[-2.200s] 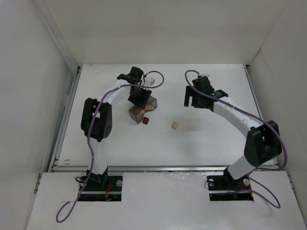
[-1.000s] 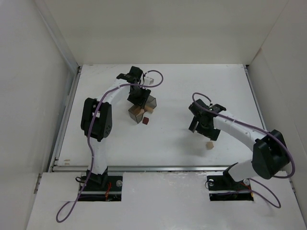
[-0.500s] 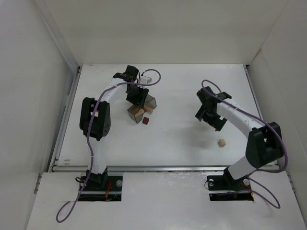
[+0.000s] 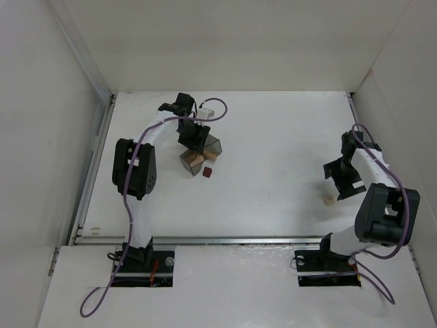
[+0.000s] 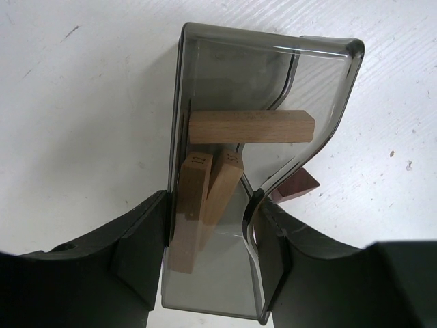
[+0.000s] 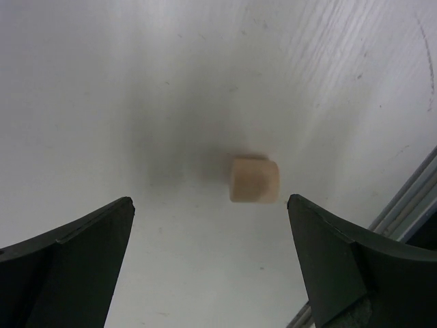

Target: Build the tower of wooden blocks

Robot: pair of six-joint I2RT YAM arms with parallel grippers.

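Observation:
My left gripper (image 4: 196, 137) is shut on a grey see-through tray (image 4: 213, 144) just left of the table's middle. In the left wrist view the tray (image 5: 268, 42) sits between my fingers (image 5: 140, 246). It holds a pale plank (image 5: 251, 128) lying crosswise and two pale uprights (image 5: 193, 205) leaning together. A dark red-brown cube (image 4: 207, 172) lies on the table just outside the tray and also shows in the left wrist view (image 5: 298, 188). A small pale block (image 4: 328, 201) lies at the right front. My right gripper (image 4: 343, 179) is open and empty above it, with the block (image 6: 255, 180) ahead of its fingertips.
A metal rail (image 4: 225, 240) runs along the table's near edge and shows in the right wrist view's lower right corner (image 6: 410, 208), close to the small pale block. White walls enclose the table on three sides, and the right wall is near my right arm.
My right arm has swung from the table's middle to the right front. The small pale block has moved from the centre to the right front. My left gripper still holds the tray, hardly moved.

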